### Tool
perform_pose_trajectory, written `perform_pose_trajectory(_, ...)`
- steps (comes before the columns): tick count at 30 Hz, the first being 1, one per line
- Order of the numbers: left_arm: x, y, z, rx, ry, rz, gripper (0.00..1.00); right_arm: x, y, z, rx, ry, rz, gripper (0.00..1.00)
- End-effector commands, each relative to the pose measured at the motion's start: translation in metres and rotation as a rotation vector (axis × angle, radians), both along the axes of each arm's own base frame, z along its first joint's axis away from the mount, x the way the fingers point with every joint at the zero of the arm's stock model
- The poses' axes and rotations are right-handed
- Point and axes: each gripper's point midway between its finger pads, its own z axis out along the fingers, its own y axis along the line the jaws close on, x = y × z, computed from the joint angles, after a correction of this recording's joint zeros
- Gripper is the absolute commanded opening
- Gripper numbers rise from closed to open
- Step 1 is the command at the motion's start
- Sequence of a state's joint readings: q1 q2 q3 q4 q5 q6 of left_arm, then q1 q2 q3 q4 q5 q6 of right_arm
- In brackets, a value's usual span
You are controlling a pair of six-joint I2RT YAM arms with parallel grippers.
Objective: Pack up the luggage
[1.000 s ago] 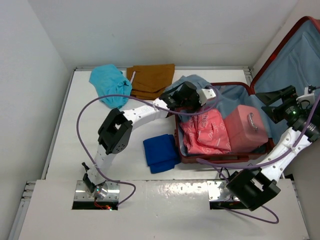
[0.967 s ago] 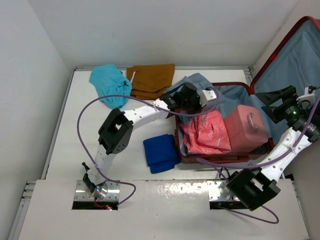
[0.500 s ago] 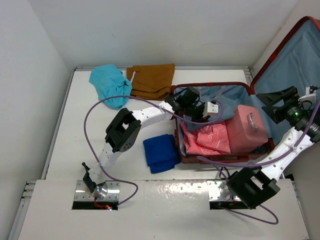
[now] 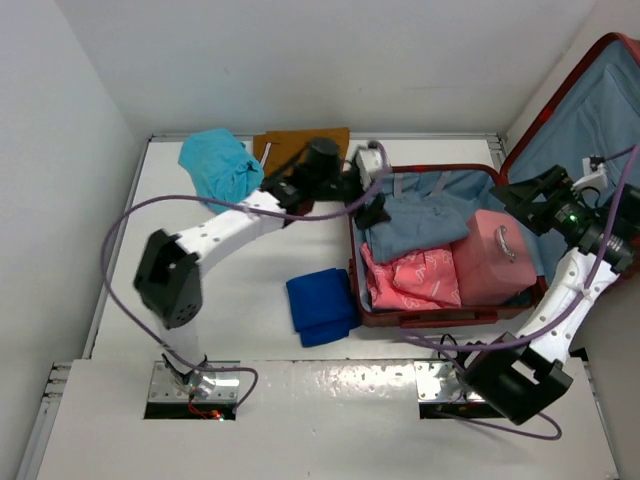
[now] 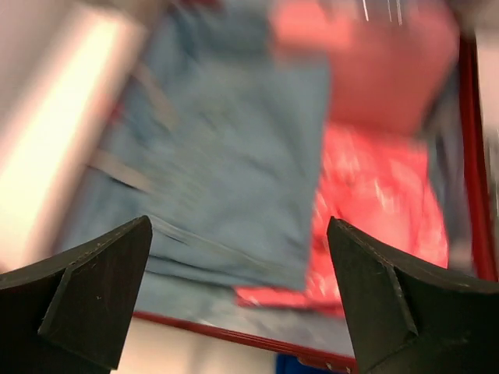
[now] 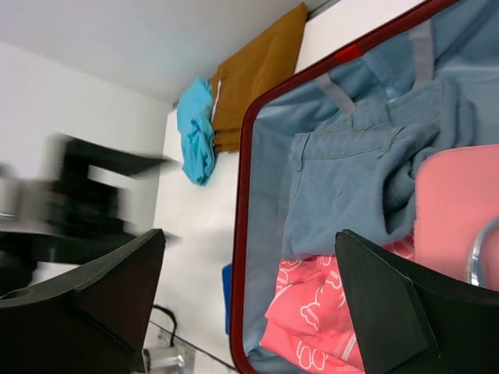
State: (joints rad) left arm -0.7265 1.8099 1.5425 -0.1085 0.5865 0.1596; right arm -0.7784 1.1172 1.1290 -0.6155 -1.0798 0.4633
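Moved off the middle of the red hard-shell luggage (image 4: 430,318) to its left rim: left gripper (image 4: 372,186), fingers sprung from clamped to wide apart, holding nothing. Spread inside the far half, earlier bunched over that rim: blue jeans (image 4: 420,215). Right gripper (image 4: 512,196) beside the raised lid (image 4: 590,110), spread wide, empty. Luggage lying open at the table's (image 4: 200,280) right side, grey-blue lining, pink patterned cloth (image 4: 410,280) and small pink case (image 4: 495,255) inside.

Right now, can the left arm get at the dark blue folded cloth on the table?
Probably yes: the blue cloth lies uncovered beside the luggage, and the left claw is open and empty.
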Motion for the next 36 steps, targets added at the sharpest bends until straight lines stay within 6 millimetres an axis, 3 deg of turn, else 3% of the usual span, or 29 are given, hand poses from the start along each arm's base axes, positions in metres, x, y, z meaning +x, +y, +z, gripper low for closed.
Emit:
perform_pose_trajectory(1, 0.019, 0.031, 0.149, -0.293, -0.122, 0.233, 1.0, 0.008, 0.014, 0.003, -0.11, -0.053, 0.043, 0.9)
perform_pose_trajectory(2, 0.029, 0.043, 0.157, -0.261, -0.125, 0.305, 1.0, 0.01, 0.019, -0.002, -0.122, -0.041, 0.048, 0.9)
perform_pose_trajectory(4, 0.064, 0.073, 0.148, -0.169, -0.13, 0.536, 1.0, 0.013, 0.019, -0.007, -0.162, -0.029, 0.03, 0.91)
perform_pose_trajectory(5, 0.073, 0.088, 0.131, -0.099, -0.098, 0.604, 1.0, 0.015, 0.031, -0.008, -0.177, -0.033, 0.064, 0.91)
perform_pose_trajectory(7, 0.111, 0.144, 0.104, -0.024, -0.086, 0.876, 1.0, 0.019, 0.029, -0.014, -0.226, -0.015, 0.03, 0.92)
perform_pose_trajectory(8, 0.124, 0.164, 0.09, -0.002, -0.072, 0.979, 1.0, 0.02, 0.041, -0.015, -0.239, -0.017, 0.066, 0.92)
perform_pose_trajectory(10, 0.148, 0.217, 0.062, 0.063, -0.028, 1.171, 1.0, 0.022, 0.045, -0.017, -0.266, -0.014, 0.067, 0.92)
perform_pose_trajectory(11, 0.163, 0.244, 0.035, 0.112, 0.02, 1.252, 1.0, 0.023, 0.051, -0.02, -0.267, -0.009, 0.082, 0.92)
perform_pose_trajectory(15, 0.199, 0.304, -0.002, 0.162, 0.132, 1.477, 1.0, 0.026, 0.063, -0.026, -0.277, 0.009, 0.113, 0.92)
perform_pose_trajectory(16, 0.209, 0.332, -0.007, 0.142, 0.157, 1.545, 1.0, 0.025, 0.064, -0.027, -0.277, 0.013, 0.116, 0.92)
perform_pose_trajectory(17, 0.213, 0.346, -0.01, 0.126, 0.163, 1.61, 1.0, 0.026, 0.064, -0.029, -0.28, 0.019, 0.115, 0.92)
perform_pose_trajectory(18, 0.222, 0.352, -0.002, 0.081, 0.153, 1.646, 1.0, 0.026, 0.068, -0.032, -0.279, 0.026, 0.128, 0.93)
perform_pose_trajectory(20, 0.238, 0.364, -0.021, 0.057, 0.207, 1.669, 1.0, 0.027, 0.07, -0.036, -0.281, 0.034, 0.129, 0.93)
perform_pose_trajectory(21, 0.245, 0.371, -0.024, 0.021, 0.217, 1.694, 1.0, 0.027, 0.074, -0.038, -0.28, 0.038, 0.142, 0.93)
perform_pose_trajectory(22, 0.257, 0.381, -0.015, -0.043, 0.217, 1.718, 1.0, 0.027, 0.076, -0.039, -0.28, 0.044, 0.146, 0.93)
perform_pose_trajectory(23, 0.267, 0.385, -0.032, -0.035, 0.237, 1.734, 1.0, 0.027, 0.079, -0.041, -0.279, 0.05, 0.157, 0.93)
perform_pose_trajectory(25, 0.281, 0.398, -0.024, -0.101, 0.229, 1.766, 1.0, 0.027, 0.082, -0.041, -0.282, 0.058, 0.167, 0.93)
perform_pose_trajectory(26, 0.287, 0.403, -0.038, -0.085, 0.24, 1.777, 1.0, 0.026, 0.084, -0.042, -0.286, 0.061, 0.173, 0.93)
perform_pose_trajectory(28, 0.297, 0.413, -0.04, -0.13, 0.255, 1.788, 1.0, 0.026, 0.086, -0.045, -0.297, 0.067, 0.179, 0.93)
perform_pose_trajectory(31, 0.305, 0.411, -0.074, -0.115, 0.327, 1.762, 1.0, 0.026, 0.088, -0.048, -0.305, 0.074, 0.183, 0.93)
perform_pose_trajectory(36, 0.289, 0.43, -0.131, -0.043, 0.42, 1.863, 1.0, 0.025, 0.089, -0.048, -0.299, 0.102, 0.182, 0.93)
